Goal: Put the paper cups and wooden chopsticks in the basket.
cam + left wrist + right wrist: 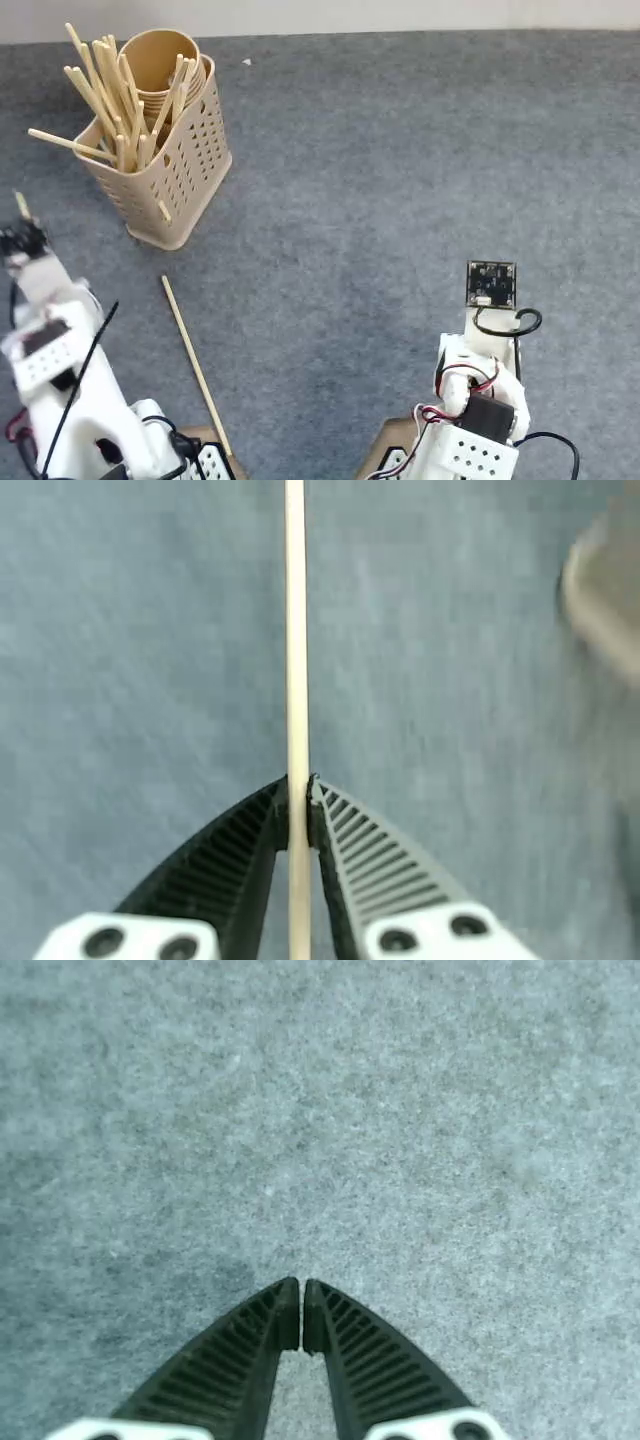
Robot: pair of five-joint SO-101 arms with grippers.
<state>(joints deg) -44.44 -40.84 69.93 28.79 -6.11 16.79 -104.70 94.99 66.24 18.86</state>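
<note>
In the high view, the basket [165, 190], stocked with paper cups [160, 60], is found ahead and to the right of the left gripper [22, 240], the nearer one. A loose chopstick [195, 365] is laid with its long axis running from the basket's foot toward the arm bases. In the left wrist view, a held chopstick [295, 630] is clamped, pointed straight out past the fingertips. In the right wrist view, the right gripper [301, 1305] is closed on nothing.

Bright, even light floods the grey mat [400, 150]; the basket [178, 172] at ten o'clock glows pale, and a soft shadow pools beside the right gripper [301, 1292].
</note>
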